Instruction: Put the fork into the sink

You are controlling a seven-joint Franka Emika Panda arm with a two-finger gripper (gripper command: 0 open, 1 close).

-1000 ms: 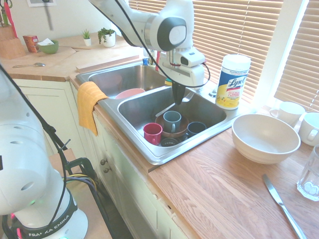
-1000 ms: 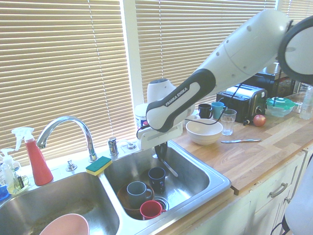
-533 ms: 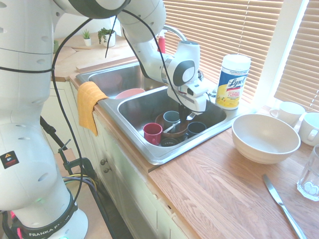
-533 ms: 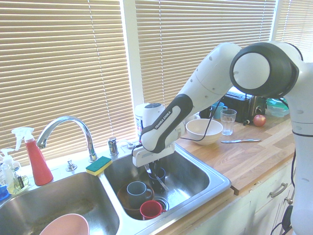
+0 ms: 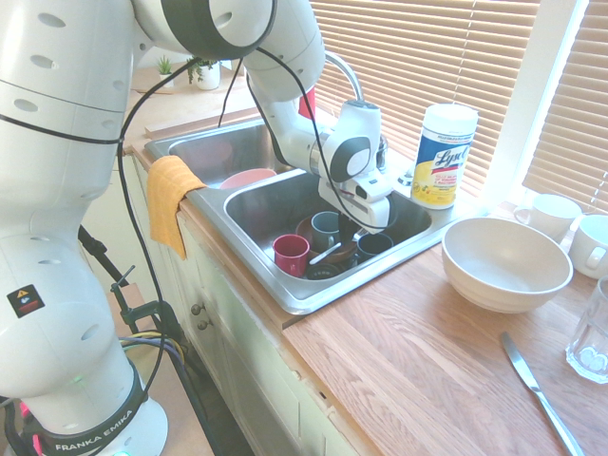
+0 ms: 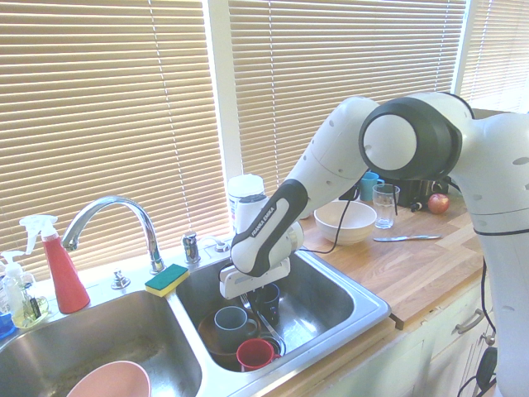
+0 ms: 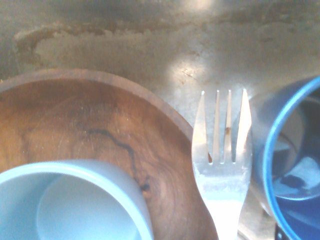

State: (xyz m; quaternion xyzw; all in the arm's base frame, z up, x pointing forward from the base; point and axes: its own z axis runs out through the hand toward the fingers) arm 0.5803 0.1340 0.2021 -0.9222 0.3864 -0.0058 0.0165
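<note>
My gripper (image 5: pixel 344 236) is down inside the right basin of the steel sink (image 5: pixel 288 288), shut on the handle of the silver fork (image 5: pixel 327 254). The fork is held roughly level between a brown wooden bowl (image 5: pixel 338 253) that holds a grey mug (image 5: pixel 327 226) and a dark blue mug (image 5: pixel 373 244). From the other side the gripper (image 6: pixel 249 296) and fork (image 6: pixel 266 322) hang just above the dishes in the sink (image 6: pixel 366 317). In the wrist view the fork (image 7: pixel 222 150) points its tines toward the top of the picture, above the steel sink floor (image 7: pixel 150 45).
A red mug (image 5: pixel 291 254) stands at the basin's front. A pink bowl (image 5: pixel 249 177) sits in the left basin, with an orange towel (image 5: pixel 171 198) over the rim. On the counter are a cream bowl (image 5: pixel 505 263), a knife (image 5: pixel 541 394) and a wipes canister (image 5: pixel 444 155). Faucet (image 6: pixel 111 213) and sponge (image 6: pixel 168 279) stand behind.
The arm has swung down and the gripper has sunk deeper into the right basin, carrying the fork to just over the mugs and wooden bowl.
</note>
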